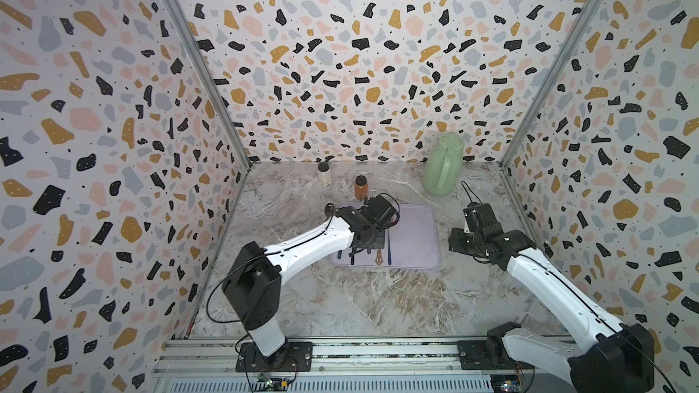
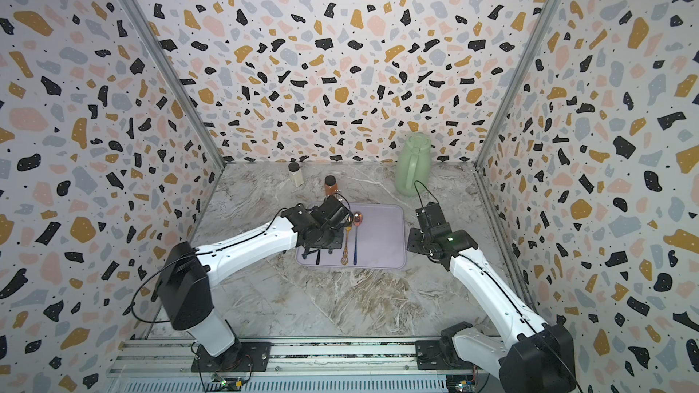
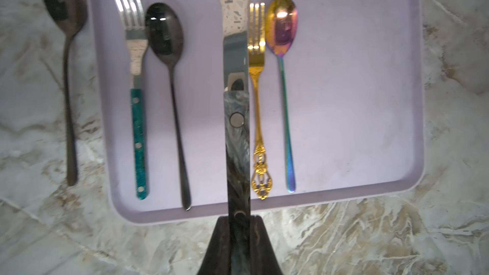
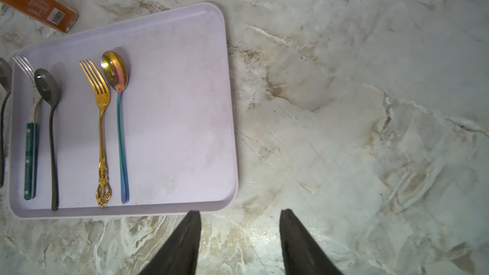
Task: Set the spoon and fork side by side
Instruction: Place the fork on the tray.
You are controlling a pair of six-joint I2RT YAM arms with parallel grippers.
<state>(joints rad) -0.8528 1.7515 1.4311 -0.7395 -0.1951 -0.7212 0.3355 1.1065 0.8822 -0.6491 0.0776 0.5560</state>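
Note:
A lilac tray (image 3: 357, 101) holds a teal-handled fork (image 3: 139, 138) beside a black spoon (image 3: 164, 30), and a gold fork (image 3: 258, 101) beside an iridescent spoon (image 3: 281, 25). A further dark spoon (image 3: 63, 3) lies on the marble just off the tray's edge. My left gripper (image 3: 239, 223) is shut on the end of a piece of cutlery with a grey marbled handle (image 3: 236, 141). It hangs over the tray between the two pairs, and its head runs out of the wrist view. My right gripper (image 4: 239, 215) stands open over bare marble by the tray's corner.
A brown spice bottle (image 1: 360, 187) and a white shaker (image 1: 324, 175) stand behind the tray (image 1: 420, 236). A green pitcher (image 1: 442, 168) stands at the back right. Patterned walls close in three sides. The tray's right half is bare.

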